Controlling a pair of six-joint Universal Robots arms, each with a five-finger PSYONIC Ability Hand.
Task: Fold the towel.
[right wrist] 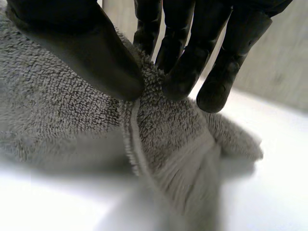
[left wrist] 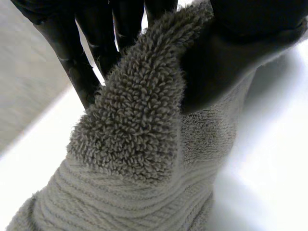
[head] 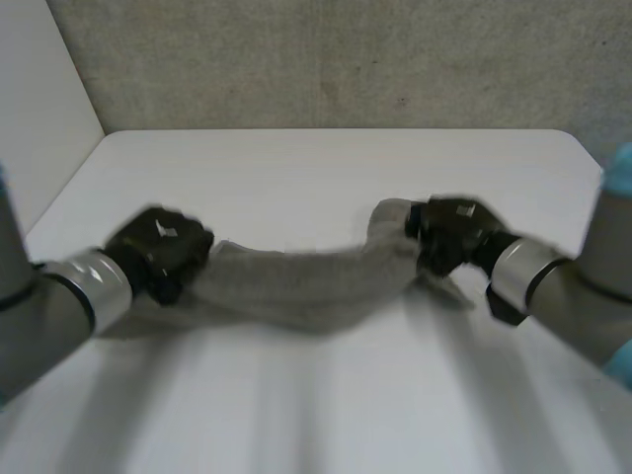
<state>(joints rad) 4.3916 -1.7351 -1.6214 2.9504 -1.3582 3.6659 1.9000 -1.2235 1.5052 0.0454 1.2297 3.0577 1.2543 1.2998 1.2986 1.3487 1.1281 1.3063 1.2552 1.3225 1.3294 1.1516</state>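
A grey terry towel (head: 306, 281) is bunched into a long sagging band across the middle of the white table (head: 326, 168), stretched between both hands. My left hand (head: 158, 252) grips its left end; in the left wrist view the towel (left wrist: 139, 125) is pinched between the fingers (left wrist: 77, 72) and the thumb (left wrist: 250, 19). My right hand (head: 449, 235) grips the right end. Under the right palm, the thumb (right wrist: 86, 53) and fingers (right wrist: 185, 72) squeeze a hemmed edge of the towel (right wrist: 159, 125).
A grey wall (head: 346, 59) rises behind the table's far edge, and a white panel (head: 39, 99) stands at the left. Bare tabletop lies in front of and behind the towel.
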